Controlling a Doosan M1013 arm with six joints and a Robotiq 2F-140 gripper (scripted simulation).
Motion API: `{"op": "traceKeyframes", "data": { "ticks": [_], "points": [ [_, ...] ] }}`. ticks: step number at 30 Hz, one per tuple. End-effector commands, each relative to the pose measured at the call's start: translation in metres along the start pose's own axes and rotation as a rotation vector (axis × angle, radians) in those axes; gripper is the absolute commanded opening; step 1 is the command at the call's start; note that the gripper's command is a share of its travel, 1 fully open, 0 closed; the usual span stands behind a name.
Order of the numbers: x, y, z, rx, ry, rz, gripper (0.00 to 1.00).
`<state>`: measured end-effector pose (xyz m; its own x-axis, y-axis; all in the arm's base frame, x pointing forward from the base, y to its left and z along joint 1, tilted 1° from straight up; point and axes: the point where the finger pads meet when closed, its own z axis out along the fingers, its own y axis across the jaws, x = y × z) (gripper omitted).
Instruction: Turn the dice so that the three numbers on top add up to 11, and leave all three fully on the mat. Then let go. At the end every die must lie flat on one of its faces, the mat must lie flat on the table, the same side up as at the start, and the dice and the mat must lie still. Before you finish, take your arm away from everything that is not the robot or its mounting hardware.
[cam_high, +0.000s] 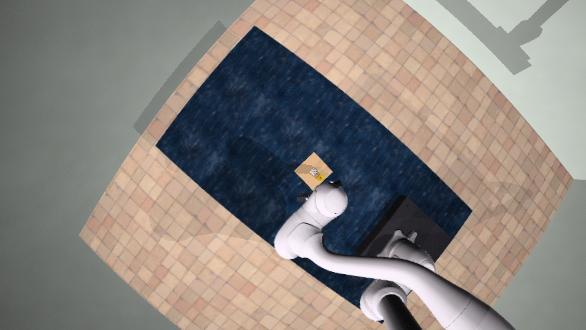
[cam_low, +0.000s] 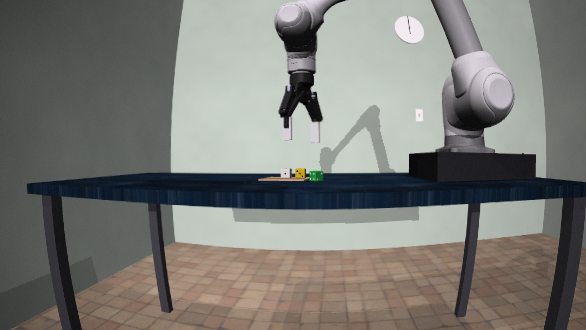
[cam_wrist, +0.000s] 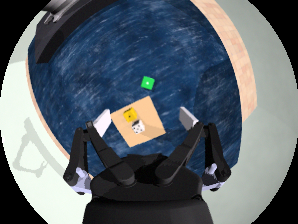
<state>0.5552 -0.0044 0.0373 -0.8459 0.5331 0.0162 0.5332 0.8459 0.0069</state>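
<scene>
hand (cam_low: 300, 132) is hanging well above the tabletop (cam_low: 150, 186), fingers spread wide, nothing in it. white die (cam_low: 285, 173) and yellow die (cam_low: 300, 173) sit side by side on the tan mat (cam_wrist: 154, 123). green die (cam_low: 315, 175) is off the mat, on the bare tabletop near it.

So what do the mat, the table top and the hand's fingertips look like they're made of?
Mat: thin, tan, matte, lying flat; possibly cork or card.
Table top: dark blue with streaky mottling, dull; painted or stained board by the look, though it is hard to tell.
Fingertips of the open hand: flat pale pads on black links, likely rubber or plastic.
</scene>
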Motion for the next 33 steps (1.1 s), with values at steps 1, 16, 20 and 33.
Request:
{"op": "traceKeyframes", "data": {
  "ticks": [1,16,20,33],
  "points": [
    [0.022,0.005,0.001,0.015,-0.012,0.14,1.0],
    [0.054,0.009,0.004,0.014,-0.013,0.328,0.28],
    [0.054,0.009,0.004,0.014,-0.013,0.328,0.28],
    [0.054,0.009,0.004,0.014,-0.013,0.328,0.28]
  ]
}}
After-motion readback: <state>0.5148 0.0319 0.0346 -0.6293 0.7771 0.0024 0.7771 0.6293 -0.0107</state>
